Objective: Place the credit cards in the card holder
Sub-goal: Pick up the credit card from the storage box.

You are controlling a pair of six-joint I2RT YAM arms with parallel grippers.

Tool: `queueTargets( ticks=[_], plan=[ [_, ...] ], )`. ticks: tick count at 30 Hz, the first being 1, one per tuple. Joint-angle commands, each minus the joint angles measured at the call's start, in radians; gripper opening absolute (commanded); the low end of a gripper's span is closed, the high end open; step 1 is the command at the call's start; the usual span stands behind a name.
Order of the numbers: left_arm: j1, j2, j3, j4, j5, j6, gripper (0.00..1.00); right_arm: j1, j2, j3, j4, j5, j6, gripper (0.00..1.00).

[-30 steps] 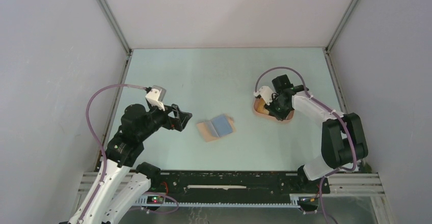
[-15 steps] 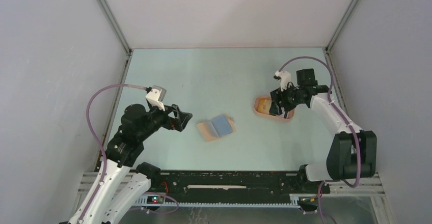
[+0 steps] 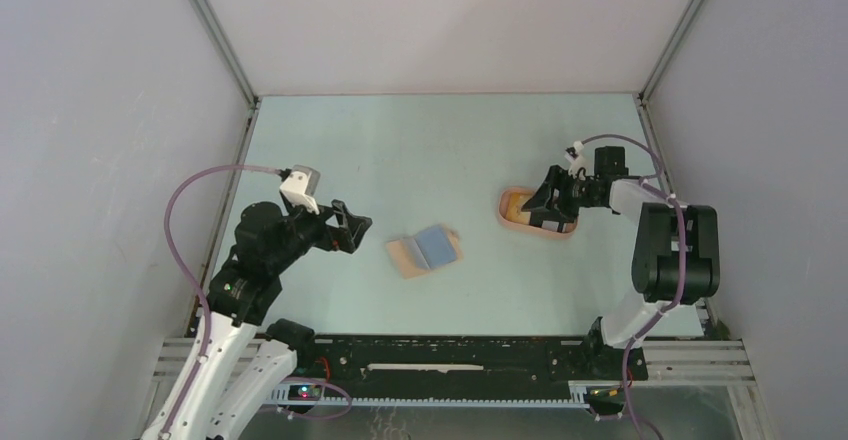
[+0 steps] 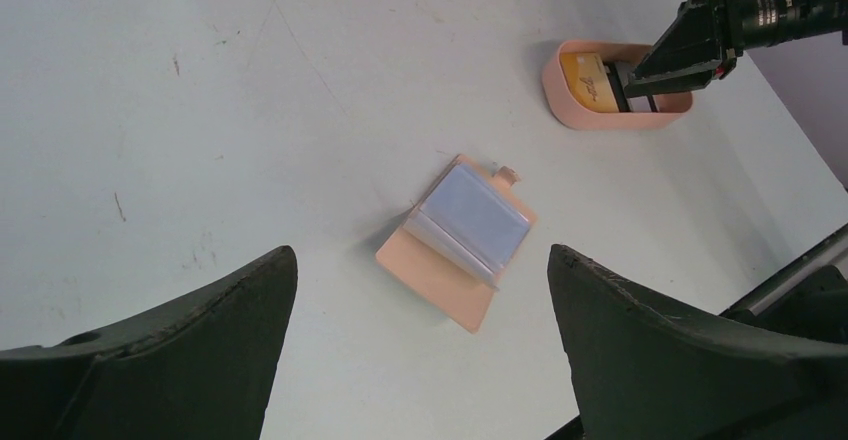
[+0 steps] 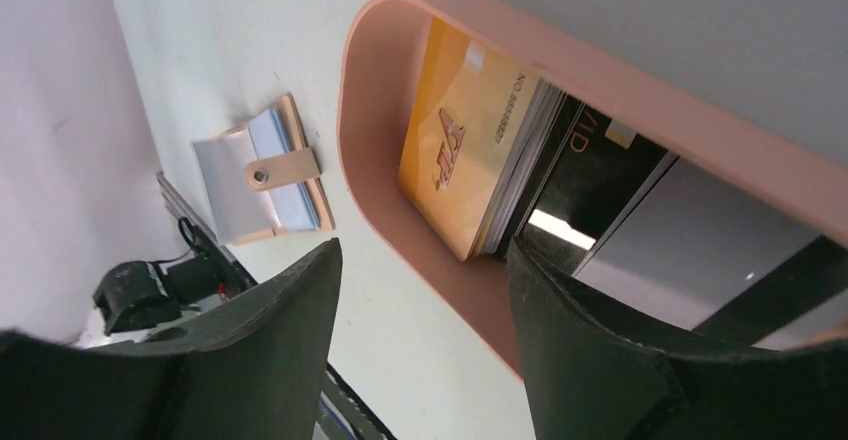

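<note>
Right claw [image 3: 540,203] is still above the tray [image 5: 640,90], jaws now apart and empty, so I count the yellow card stack [image 5: 470,150] unpicked, still in the tray at 3 o'clock of the card holder [image 3: 425,250]; left claw [image 3: 350,230] waits wide open.

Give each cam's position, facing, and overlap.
Top external: above, behind the bases, looking down on the table; left gripper and right gripper show.
Left wrist: on the left arm, facing the card holder between its open fingers.
Right wrist: low beside the tray, facing the credit cards; own fingers show.
Wrist views share the card holder and tray.
</note>
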Motion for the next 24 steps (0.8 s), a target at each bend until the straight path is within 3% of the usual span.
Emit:
queueTargets(
  ticks=[1,11,24],
  plan=[
    [0.026,0.018,-0.012,0.018,0.024,0.013,1.0,-0.001,0.062,0.003,0.103,-0.058,0.111,0.69],
    [0.032,0.023,-0.012,0.018,0.037,0.011,1.0,0.03,0.152,0.046,0.129,-0.06,0.123,0.65],
    [0.034,0.02,-0.014,0.021,0.048,0.01,1.0,0.049,0.139,0.061,0.171,-0.185,0.165,0.54]
  ],
)
